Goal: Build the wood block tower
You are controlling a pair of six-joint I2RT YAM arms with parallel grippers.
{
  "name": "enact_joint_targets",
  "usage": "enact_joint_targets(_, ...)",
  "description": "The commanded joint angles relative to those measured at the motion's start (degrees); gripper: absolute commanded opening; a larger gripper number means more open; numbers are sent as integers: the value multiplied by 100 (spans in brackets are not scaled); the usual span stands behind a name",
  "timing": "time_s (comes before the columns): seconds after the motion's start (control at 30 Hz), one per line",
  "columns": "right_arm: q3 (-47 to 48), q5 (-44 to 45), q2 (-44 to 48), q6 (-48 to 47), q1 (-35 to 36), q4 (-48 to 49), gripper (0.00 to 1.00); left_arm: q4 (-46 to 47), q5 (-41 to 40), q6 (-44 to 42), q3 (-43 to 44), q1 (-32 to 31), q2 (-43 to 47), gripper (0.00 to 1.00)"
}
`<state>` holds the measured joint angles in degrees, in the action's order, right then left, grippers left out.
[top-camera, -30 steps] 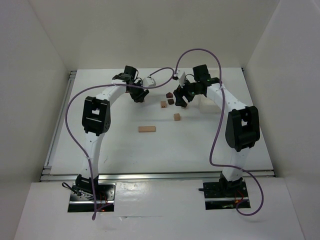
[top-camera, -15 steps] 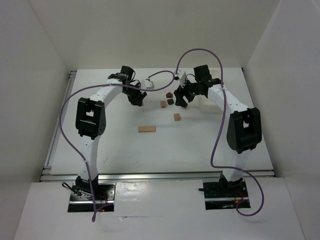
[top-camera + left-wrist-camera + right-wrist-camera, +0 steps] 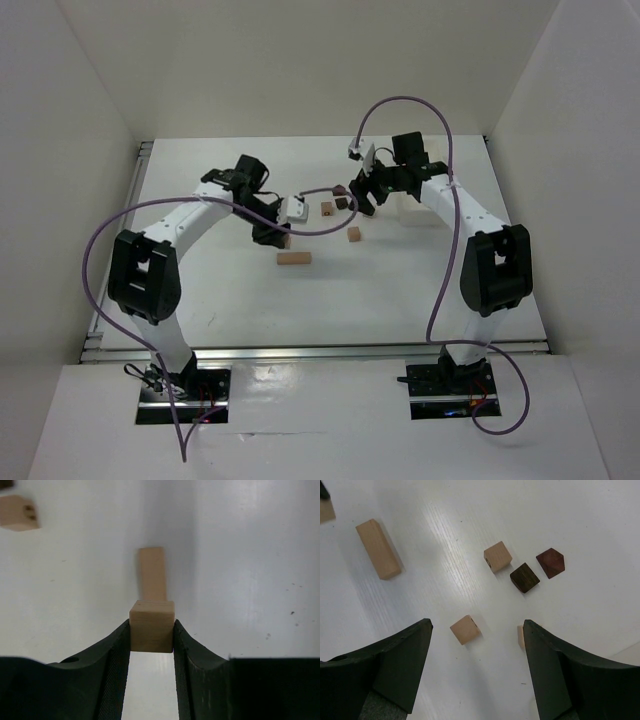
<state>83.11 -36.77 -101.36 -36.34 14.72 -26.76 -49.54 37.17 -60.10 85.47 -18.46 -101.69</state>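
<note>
"Left wrist view first: what is the left hand [image 3: 151,624] doing?"

"Its two fingers are clamped on a beige cube [image 3: 152,611], one pressing each side. Past the cube, up the middle of the frame, a long pale block [image 3: 151,572] lies flat on the white table [image 3: 240,555]. Its near end is hidden behind the cube, so I cannot tell whether the two touch."

"And in the top external view?"

"That hand is left of centre, just up-left of the long pale block. The other wood blocks lie singly around the centre of the frame, to its right."

"The right hand [image 3: 477,626]?"

"Fingers spread apart, gripping nothing. In the right wrist view a small pale cube [image 3: 465,629] lies on the table between them, touching neither. Higher up, a tan cube [image 3: 497,557] and a dark brown cube [image 3: 524,578] lie close together, with a reddish-brown peaked block [image 3: 550,563] just right of the dark one. The long pale block is at upper left, well apart from these."

"Anything else?"

"A white tray [image 3: 418,212] lies just right of that hand in the top external view."
</note>
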Motion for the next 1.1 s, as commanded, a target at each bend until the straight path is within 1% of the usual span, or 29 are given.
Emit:
enact_joint_targets(0.0,-41,-234,205,231,-31,434,81,-57,27,-389,-277,-290,158,14)
enact_joint_targets(0.1,-304,-119,265,381,-31,680,81,-56,27,-328,-277,-290,97,14)
enact_joint_targets(0.23,-611,-5,424,539,-31,979,81,242,-270,-117,-347,-412,-105,14)
enact_joint_targets(0.37,-813,240,477,715,-31,1094,81,480,-438,182,-347,-413,-360,14)
enact_joint_targets(0.47,-963,442,618,855,-31,1217,81,603,-438,244,-294,-465,-492,14)
enact_joint_targets(0.57,-1235,583,854,1023,-31,1410,81,603,-438,305,-294,-466,-554,14)
enact_joint_targets(0.7,-1692,776,1197,1146,-31,1657,81,936,-570,445,-523,-466,-554,14)
enact_joint_targets(0.83,-1746,978,1320,1217,-31,1657,81,1051,-457,498,-584,-466,-659,14)
enact_joint_targets(0.93,-1746,1093,1321,1278,-31,1604,81,1244,-544,630,-698,-466,-712,14)
enact_joint_targets(1.0,-1746,1093,1321,1278,-31,1604,81,1350,-596,701,-759,-466,-712,11)
enact_joint_targets(1.07,-1746,1093,1321,1278,-31,1604,81,1412,-597,754,-822,-466,-712,11)
